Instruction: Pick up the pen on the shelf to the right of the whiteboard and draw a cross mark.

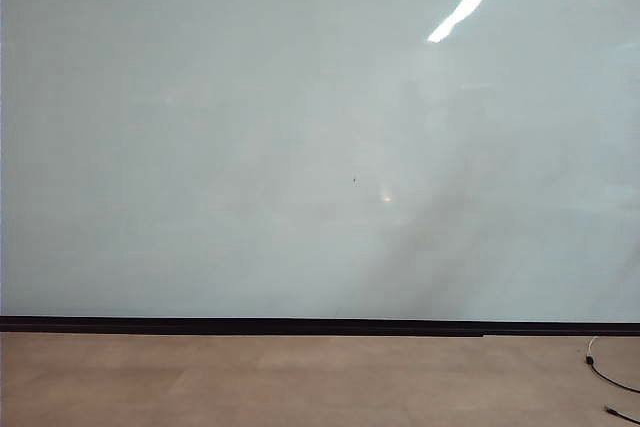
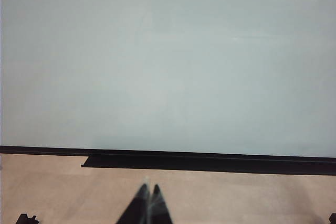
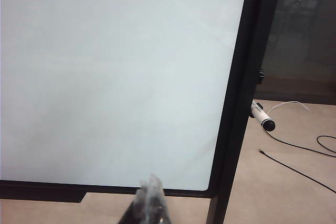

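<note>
The whiteboard [image 1: 300, 127] fills the exterior view, pale and glossy, and neither gripper shows there. No cross mark is in view on it, only a tiny dark speck [image 1: 354, 180]. In the right wrist view the pen [image 3: 261, 116], white barrel with a black end, juts out past the board's black side frame [image 3: 236, 103]; the shelf under it is hidden. My right gripper [image 3: 151, 184], pale-wrapped, is shut and empty, low before the whiteboard [image 3: 115, 77] and well apart from the pen. My left gripper [image 2: 148, 187] is shut and empty above the tan floor, short of the whiteboard [image 2: 168, 61].
A thin black strip [image 1: 300, 326] runs along the board's lower edge, with a black ledge [image 2: 210, 162] below it. Tan floor [image 1: 250, 377] lies in front. Thin black cables [image 3: 294, 148] trail on the floor beyond the frame, and a cable [image 1: 605, 375] shows in the exterior view.
</note>
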Motion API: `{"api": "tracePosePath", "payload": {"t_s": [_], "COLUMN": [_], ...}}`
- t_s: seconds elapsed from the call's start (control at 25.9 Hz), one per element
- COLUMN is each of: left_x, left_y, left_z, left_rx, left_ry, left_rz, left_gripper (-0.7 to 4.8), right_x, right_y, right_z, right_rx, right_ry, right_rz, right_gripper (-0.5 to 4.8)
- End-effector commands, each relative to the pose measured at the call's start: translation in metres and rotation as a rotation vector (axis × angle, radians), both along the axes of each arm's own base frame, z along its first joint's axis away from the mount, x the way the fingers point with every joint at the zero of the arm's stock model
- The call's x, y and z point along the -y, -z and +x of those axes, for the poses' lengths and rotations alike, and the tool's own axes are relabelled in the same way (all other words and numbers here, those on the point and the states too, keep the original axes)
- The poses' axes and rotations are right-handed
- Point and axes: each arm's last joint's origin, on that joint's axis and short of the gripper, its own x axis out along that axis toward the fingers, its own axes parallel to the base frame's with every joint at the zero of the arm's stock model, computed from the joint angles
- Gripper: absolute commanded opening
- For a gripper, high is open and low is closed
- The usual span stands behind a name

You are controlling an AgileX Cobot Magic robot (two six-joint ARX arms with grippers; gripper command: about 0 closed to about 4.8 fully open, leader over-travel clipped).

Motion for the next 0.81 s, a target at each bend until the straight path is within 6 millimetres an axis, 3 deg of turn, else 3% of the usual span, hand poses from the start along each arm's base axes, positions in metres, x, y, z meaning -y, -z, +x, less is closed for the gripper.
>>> {"api": "tracePosePath", "payload": {"t_s": [0.04, 0.62, 0.81], "left_x": [0.000, 0.000, 0.000], "left_y": [-0.002, -0.002, -0.002], "left_z": [0.000, 0.000, 0.000], "left_rx": [0.013, 0.013, 0.013], "left_ry": [0.004, 0.004, 0.004], "left_rz": [0.004, 0.004, 0.004], "left_gripper": [-0.04, -0.05, -0.04], "right_x": [0.000, 0.002, 0.003], "right_y": [-0.002, -0.002, -0.012], "right_z": [0.000, -0.001, -0.003], "right_rx": [0.016, -0.022, -0.045], "right_ry": [0.000, 0.073, 0.122], "right_rz": [-0.002, 0.041, 0.047], "right_gripper": [-0.08, -0.09, -0.09]}}
